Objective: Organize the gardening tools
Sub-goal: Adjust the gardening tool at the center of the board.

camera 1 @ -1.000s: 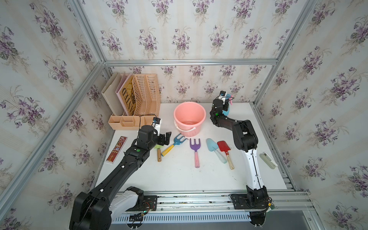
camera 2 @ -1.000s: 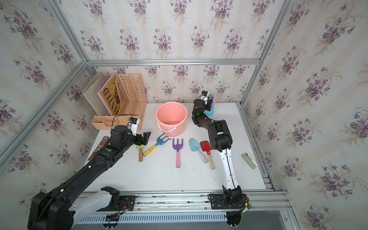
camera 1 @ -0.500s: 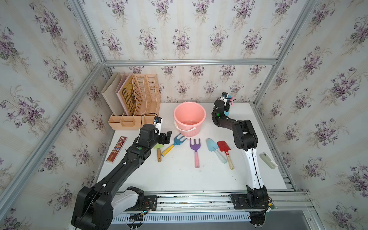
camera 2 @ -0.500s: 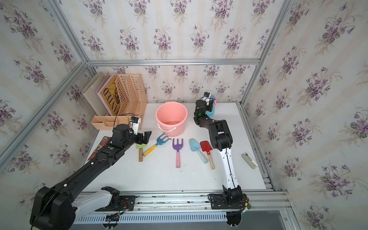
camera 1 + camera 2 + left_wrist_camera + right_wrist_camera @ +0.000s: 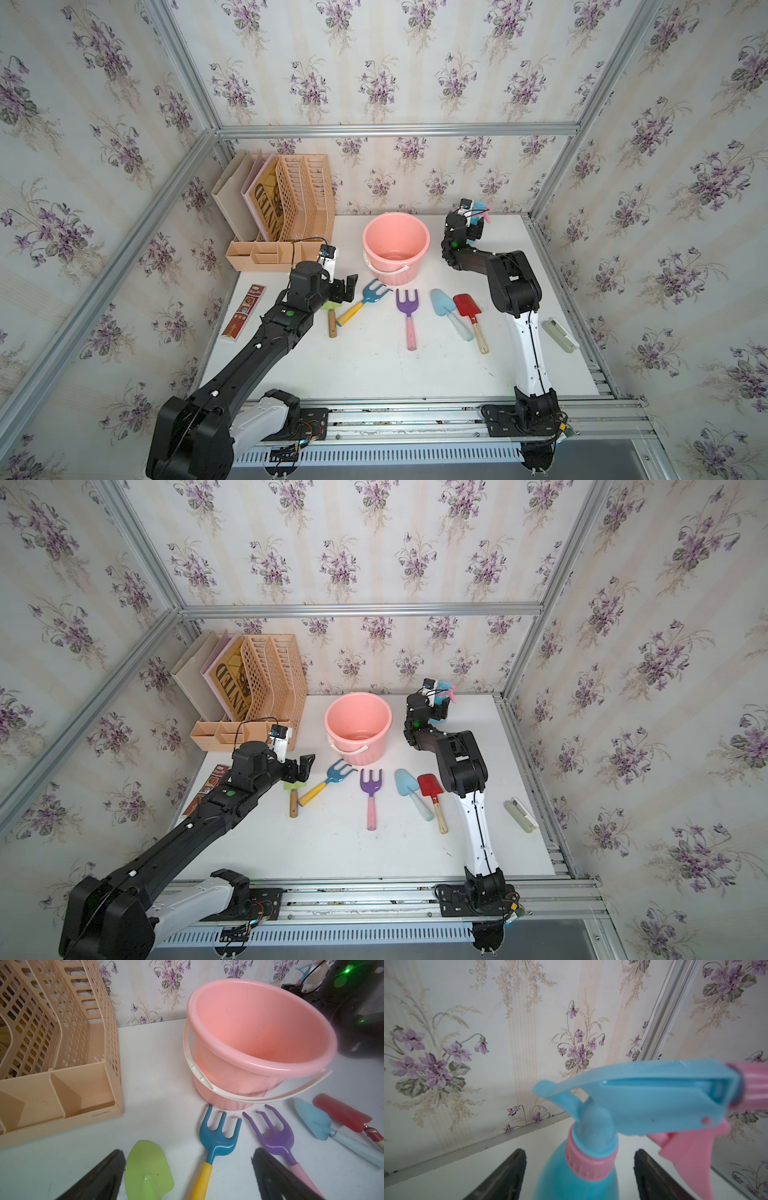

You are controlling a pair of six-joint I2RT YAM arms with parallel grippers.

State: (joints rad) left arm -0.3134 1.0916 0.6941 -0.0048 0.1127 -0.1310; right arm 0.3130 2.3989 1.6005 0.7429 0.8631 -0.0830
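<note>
Five gardening tools lie in a row in front of the pink bucket (image 5: 365, 243): green shovel (image 5: 331, 309), blue and yellow fork (image 5: 365, 297), purple and pink fork (image 5: 408, 307), light-blue trowel (image 5: 442, 303), red shovel (image 5: 467, 306). My left gripper (image 5: 347, 289) hovers open over the green shovel (image 5: 147, 1169) and the blue fork (image 5: 218, 1138). The blue spray bottle (image 5: 482, 206) stands upright at the back right by the wall. My right gripper (image 5: 579, 1152) is open around the spray bottle (image 5: 643, 1101), with a gap on each side.
A beige file organizer (image 5: 303, 195) stands at the back left, with a flat red-brown box (image 5: 243, 313) in front of it by the left edge. A pale oblong item (image 5: 561, 334) lies near the right edge. The back wall is close behind the bottle.
My right gripper has opened and let go of the spray bottle, which now stands free between the jaws. The left arm has barely moved.
</note>
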